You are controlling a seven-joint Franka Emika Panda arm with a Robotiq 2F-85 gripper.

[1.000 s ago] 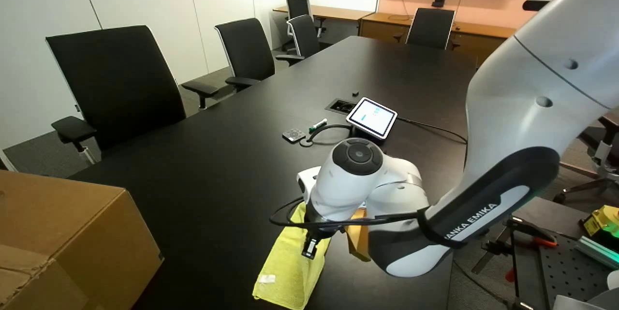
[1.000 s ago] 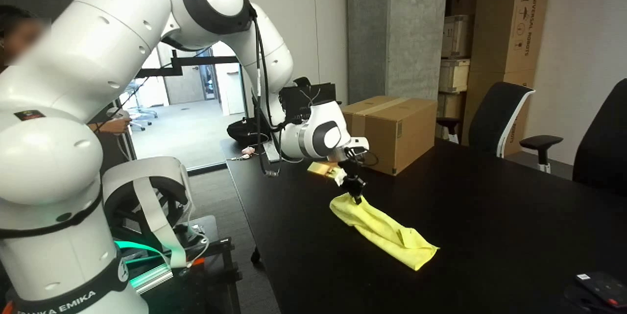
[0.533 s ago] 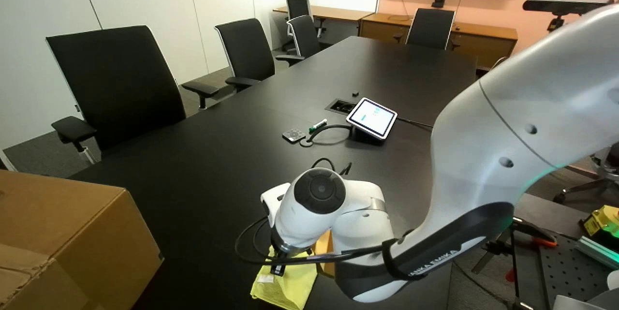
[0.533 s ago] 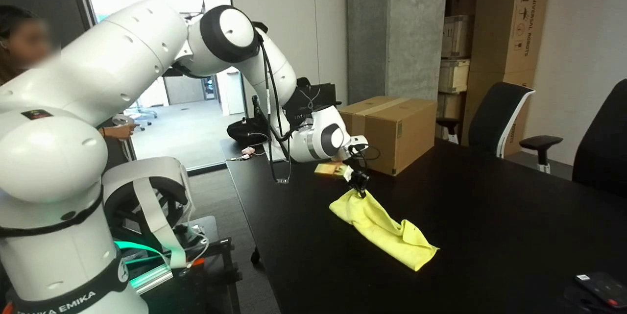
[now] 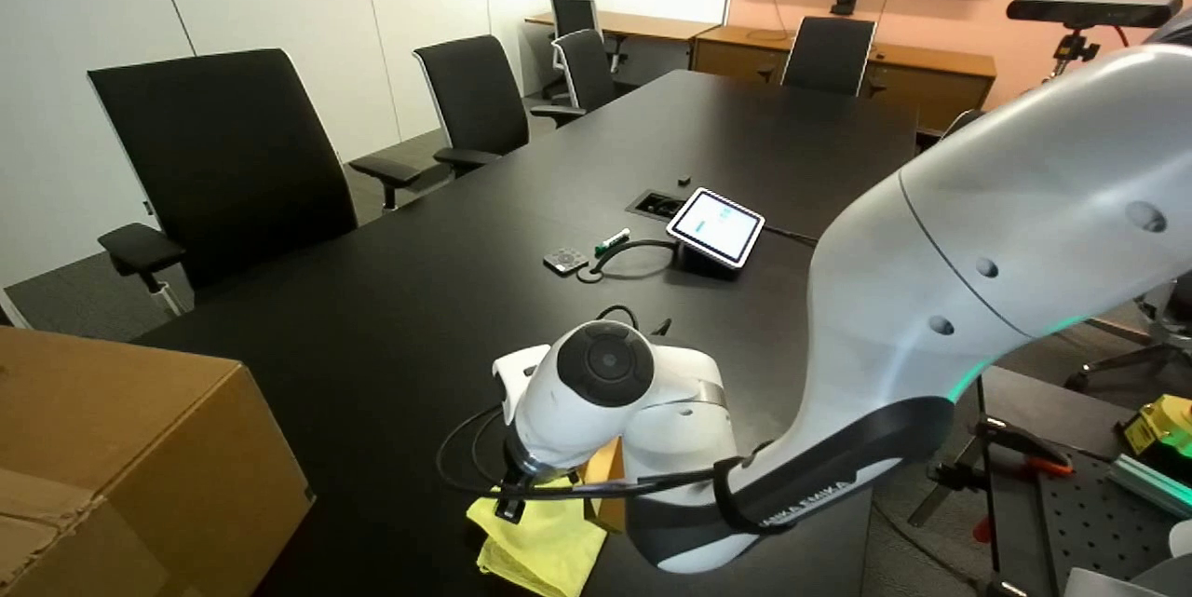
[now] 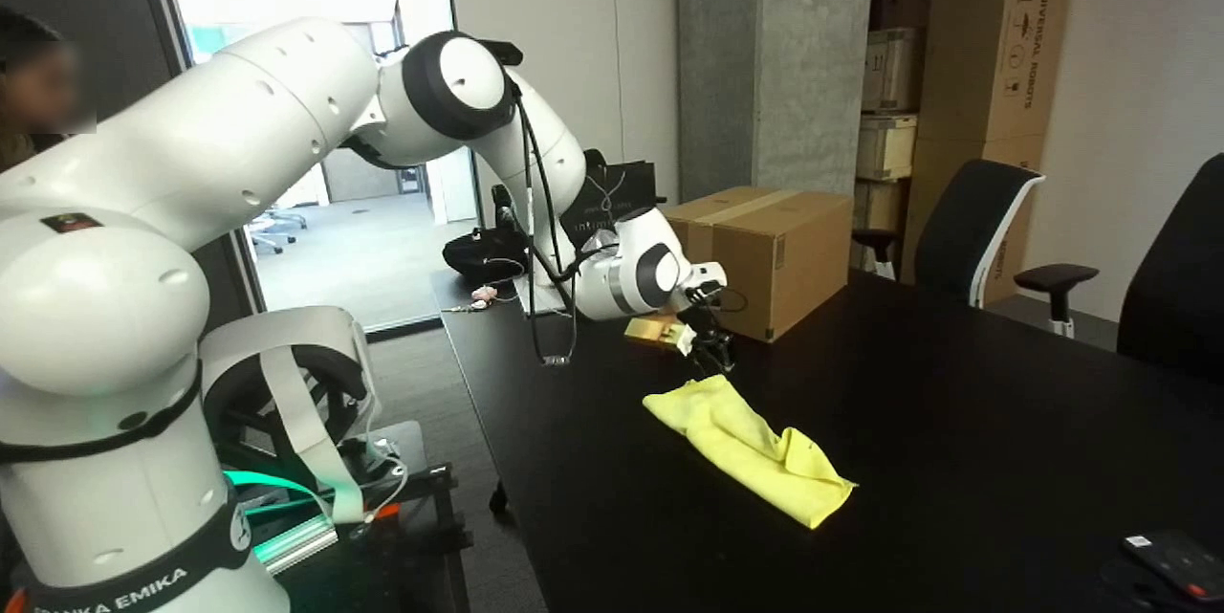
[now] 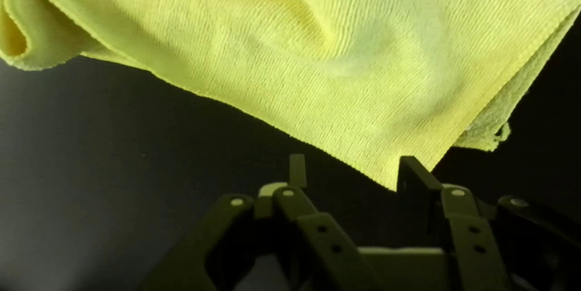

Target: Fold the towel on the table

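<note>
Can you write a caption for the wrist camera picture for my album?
Open Robotiq gripper near a corner of the rumpled yellow towel on the black table.

Wrist view looks down past the claw (image 7: 352, 170), close over the towel (image 7: 386, 86). Both exterior views, I note, face it from farther back, roughly opposite sides, sharing claw, table (image 6: 956, 450), box (image 6: 765, 259).
</note>
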